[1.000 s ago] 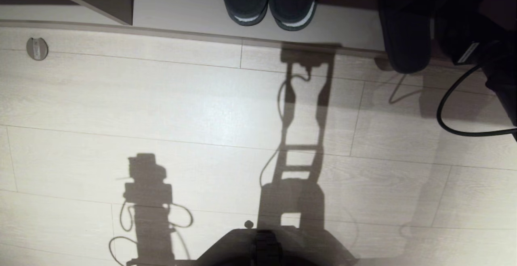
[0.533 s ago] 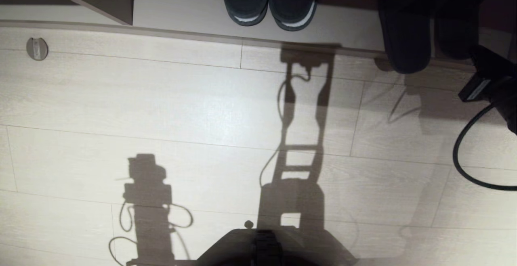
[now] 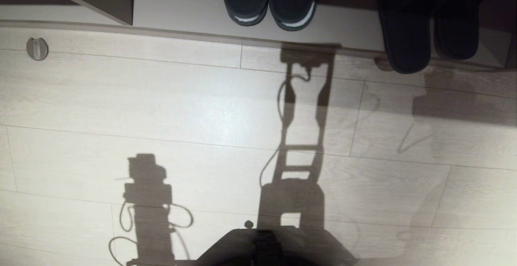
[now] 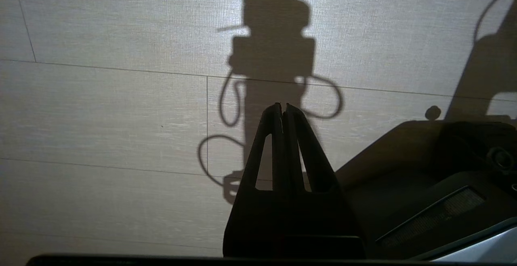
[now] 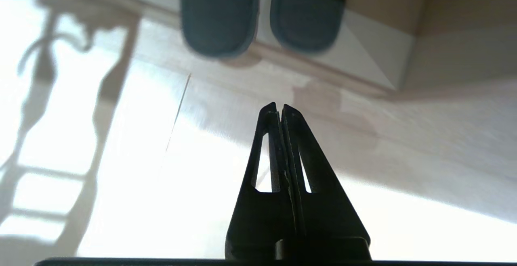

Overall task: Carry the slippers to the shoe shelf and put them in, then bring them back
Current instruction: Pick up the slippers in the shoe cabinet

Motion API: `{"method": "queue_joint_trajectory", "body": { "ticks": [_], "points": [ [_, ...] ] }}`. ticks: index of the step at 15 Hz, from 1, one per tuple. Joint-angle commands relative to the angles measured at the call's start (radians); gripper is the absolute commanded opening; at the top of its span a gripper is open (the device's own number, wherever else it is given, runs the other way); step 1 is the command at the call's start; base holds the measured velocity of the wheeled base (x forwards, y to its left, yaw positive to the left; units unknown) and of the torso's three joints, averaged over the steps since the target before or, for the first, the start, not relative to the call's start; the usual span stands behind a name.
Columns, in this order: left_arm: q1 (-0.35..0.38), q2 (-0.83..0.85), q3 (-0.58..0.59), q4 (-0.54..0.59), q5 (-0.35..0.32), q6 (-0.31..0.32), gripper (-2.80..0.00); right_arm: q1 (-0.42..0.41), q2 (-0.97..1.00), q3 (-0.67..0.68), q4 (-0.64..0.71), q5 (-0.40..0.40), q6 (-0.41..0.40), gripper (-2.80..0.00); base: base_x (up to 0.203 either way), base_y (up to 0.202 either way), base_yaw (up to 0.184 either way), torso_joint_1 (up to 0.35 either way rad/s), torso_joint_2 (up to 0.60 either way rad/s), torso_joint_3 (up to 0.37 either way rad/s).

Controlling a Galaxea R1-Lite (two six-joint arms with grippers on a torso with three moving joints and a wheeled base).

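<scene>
Resting in the shoe shelf (image 3: 355, 32), heels over its front lip, the slippers (image 3: 406, 44) are already placed; the return remains. Both the right gripper (image 5: 279, 106) and left gripper (image 4: 282, 106) are closed and empty.

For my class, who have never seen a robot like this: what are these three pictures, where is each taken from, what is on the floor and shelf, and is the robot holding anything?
The machine is a wheeled robot with two arms, each ending in a two-fingered gripper.

The head view looks down from the robot's head at a pale plank floor. The dark shapes on the floor are only the robot's shadows. Along the top runs the shoe shelf, a low open cubby. In it stand black shoes with white sole edges and, further right, the slippers, their ends hanging over the front lip.

The other two pictures come from cameras on the wrists, looking along the fingers. The left gripper points at bare floor. The right gripper points towards the slippers, apart from them.

Both grippers are shut and hold nothing.
</scene>
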Motion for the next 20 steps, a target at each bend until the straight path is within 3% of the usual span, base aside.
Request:
{"method": "queue_joint_trajectory", "body": {
  "ticks": [1, 6, 8, 11, 13, 20],
  "points": [
    [0.000, 0.000, 0.002, 0.000, 0.000, -0.001, -2.80, 0.000, -0.217, 0.034, 0.102, 0.007, -0.001, -2.80, 0.000, 0.000, 0.000, 0.000, 0.00, 0.000],
    [0.000, 0.000, 0.002, 0.000, 0.000, -0.001, -2.80, 0.014, -0.714, 0.059, 0.708, 0.123, 0.012, -2.80, 0.000, 0.000, 0.000, 0.000, 0.00, 0.000],
    [0.000, 0.000, 0.002, 0.000, 0.000, -0.001, -2.80, 0.018, -0.835, 0.102, 0.888, 0.159, 0.032, -2.80, 0.000, 0.000, 0.000, 0.000, 0.00, 0.000],
    [0.000, 0.000, 0.002, 0.000, 0.000, -0.001, -2.80, 0.020, -0.919, 0.221, 0.957, 0.169, 0.050, -2.80, 0.000, 0.000, 0.000, 0.000, 0.00, 0.000],
    [0.000, 0.000, 0.002, 0.000, 0.000, -0.001, -2.80, 0.020, -0.945, 0.218, 1.014, 0.160, 0.100, -2.80, 0.000, 0.000, 0.000, 0.000, 0.00, 0.000],
    [0.000, 0.000, 0.002, 0.000, 0.000, -0.001, -2.80, 0.020, -0.943, 0.231, 1.039, 0.073, 0.097, -2.80, 0.000, 0.000, 0.000, 0.000, 0.00, 0.000]
  ]
}}
